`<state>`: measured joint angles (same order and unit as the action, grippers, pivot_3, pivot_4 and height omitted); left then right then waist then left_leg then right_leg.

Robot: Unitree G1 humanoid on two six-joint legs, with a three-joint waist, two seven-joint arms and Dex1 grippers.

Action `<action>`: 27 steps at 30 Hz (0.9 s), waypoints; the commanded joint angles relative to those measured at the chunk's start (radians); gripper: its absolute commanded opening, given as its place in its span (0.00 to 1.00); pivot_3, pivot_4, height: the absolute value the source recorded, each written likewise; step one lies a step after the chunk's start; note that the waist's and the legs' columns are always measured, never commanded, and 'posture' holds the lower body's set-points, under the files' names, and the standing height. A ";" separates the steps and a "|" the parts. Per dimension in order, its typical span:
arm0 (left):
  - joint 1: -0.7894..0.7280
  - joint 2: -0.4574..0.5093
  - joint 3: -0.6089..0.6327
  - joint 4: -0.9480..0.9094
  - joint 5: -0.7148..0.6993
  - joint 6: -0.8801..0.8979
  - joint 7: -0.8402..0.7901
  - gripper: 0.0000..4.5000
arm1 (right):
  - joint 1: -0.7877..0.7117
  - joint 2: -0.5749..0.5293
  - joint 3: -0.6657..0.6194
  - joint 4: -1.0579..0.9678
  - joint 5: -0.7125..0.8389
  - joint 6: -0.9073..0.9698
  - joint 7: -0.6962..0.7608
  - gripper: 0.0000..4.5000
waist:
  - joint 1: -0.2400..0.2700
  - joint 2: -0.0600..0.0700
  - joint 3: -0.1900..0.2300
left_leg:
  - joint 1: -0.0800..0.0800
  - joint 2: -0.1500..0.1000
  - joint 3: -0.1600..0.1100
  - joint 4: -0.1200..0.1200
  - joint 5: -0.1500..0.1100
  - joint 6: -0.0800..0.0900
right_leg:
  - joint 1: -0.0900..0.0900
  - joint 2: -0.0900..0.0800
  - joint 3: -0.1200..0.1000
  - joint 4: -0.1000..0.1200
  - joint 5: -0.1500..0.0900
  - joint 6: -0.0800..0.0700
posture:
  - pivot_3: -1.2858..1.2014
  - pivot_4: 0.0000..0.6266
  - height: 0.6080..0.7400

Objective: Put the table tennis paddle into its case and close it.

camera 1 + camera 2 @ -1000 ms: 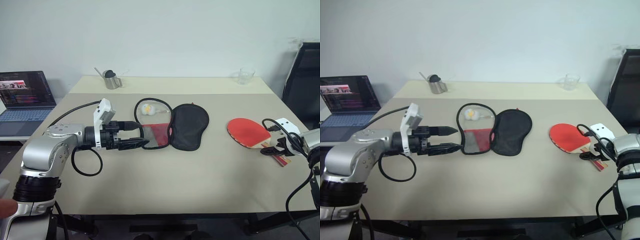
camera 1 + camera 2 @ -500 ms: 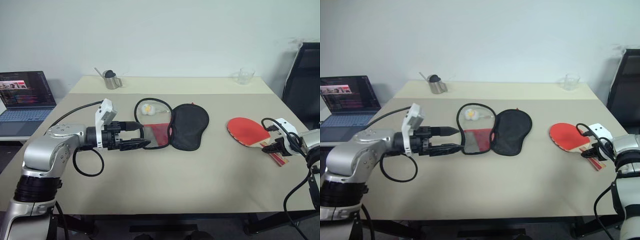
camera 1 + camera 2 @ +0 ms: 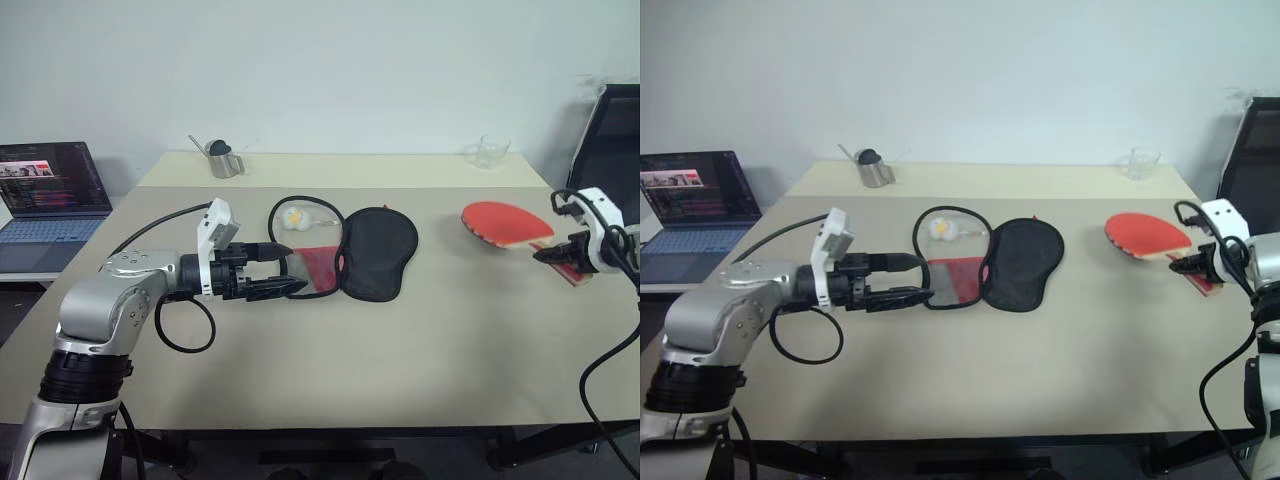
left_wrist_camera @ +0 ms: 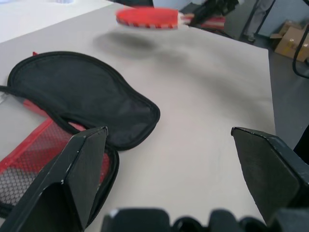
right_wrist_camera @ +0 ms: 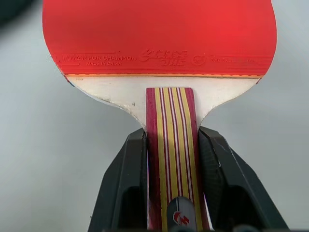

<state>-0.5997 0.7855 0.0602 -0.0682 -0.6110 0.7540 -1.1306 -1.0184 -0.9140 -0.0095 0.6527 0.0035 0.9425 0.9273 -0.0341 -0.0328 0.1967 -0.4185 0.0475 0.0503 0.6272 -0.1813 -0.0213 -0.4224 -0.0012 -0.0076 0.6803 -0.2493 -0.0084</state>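
Along the far edge of the table we see a small metal cup with a dark thing in it on the left and a clear glass on the right, both well apart from the work. A white-and-yellow small object lies inside the open loop of the case, which lies unzipped at mid-table, its black half spread to the right and its red mesh side to the left. Our left gripper hovers just beside the case's left edge, its fingers spread wide and holding nothing. Nothing lies between the case and the table tennis paddle, which our right gripper clamps by the striped handle, lifted clear of the tabletop at the right side, red face up. The table is plain beige. A laptop stands open on a lower surface to the left, a black chair at far right, a pale bare wall behind.
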 commanded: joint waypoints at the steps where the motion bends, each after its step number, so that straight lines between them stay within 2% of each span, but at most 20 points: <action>1: -0.027 0.003 0.001 -0.001 0.006 -0.026 -0.011 1.00 | -0.041 0.000 -0.068 -0.153 0.060 0.097 -0.039 0.25 | 0.000 0.000 0.000 | 0.000 0.000 0.000 0.000 0.000 0.000 | 0.000 0.000 0.000 0.000 0.000 0.000 | 0.52 0.24 1.00; 8: -0.030 0.002 -0.004 0.004 0.010 -0.036 -0.009 1.00 | -0.072 0.139 -0.144 -0.382 0.160 0.300 -0.174 0.25 | 0.000 0.000 0.000 | 0.000 0.000 0.000 0.000 0.000 0.000 | 0.000 0.000 0.000 0.000 0.000 0.000 | 0.52 0.24 1.00; 11: -0.022 0.002 -0.001 -0.004 0.009 -0.037 -0.005 1.00 | -0.081 0.243 -0.176 -0.486 0.196 0.404 -0.250 0.25 | 0.000 0.000 0.000 | -0.001 0.001 0.000 -0.001 0.000 0.000 | -0.001 0.000 0.000 0.000 0.000 0.000 | 0.52 0.24 1.00; 15: -0.007 -0.005 0.001 -0.018 0.007 -0.035 0.009 1.00 | -0.085 0.456 -0.246 -0.578 0.225 0.487 -0.382 0.25 | 0.000 0.000 0.000 | -0.003 0.001 -0.001 0.000 0.000 0.000 | -0.002 0.000 -0.001 0.000 0.000 0.000 | 0.52 0.24 1.00; 20: 0.009 -0.008 0.007 -0.037 -0.004 -0.027 0.025 1.00 | -0.091 0.686 -0.328 -0.590 0.215 0.480 -0.569 0.25 | 0.003 0.000 0.000 | -0.007 0.002 -0.003 0.000 0.000 0.000 | -0.004 0.000 -0.002 0.000 0.000 0.000 | 0.52 0.24 1.00; 27: 0.012 -0.002 0.011 -0.047 -0.008 -0.018 0.035 1.00 | -0.121 0.888 -0.411 -0.513 0.214 0.355 -0.800 0.25 | 0.005 0.000 0.000 | -0.014 0.001 -0.005 0.001 0.000 0.000 | -0.011 -0.001 -0.003 0.000 0.001 0.000 | 0.52 0.24 1.00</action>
<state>-0.5776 0.7726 0.0467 -0.0749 -0.6077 0.7361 -1.0998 -1.0937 -0.0409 -0.3905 0.1563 0.2113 1.3547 0.1768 -0.0288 -0.0329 0.1966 -0.4329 0.0484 0.0449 0.6284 -0.1811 -0.0210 -0.4339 -0.0025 -0.0103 0.6805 -0.2488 -0.0079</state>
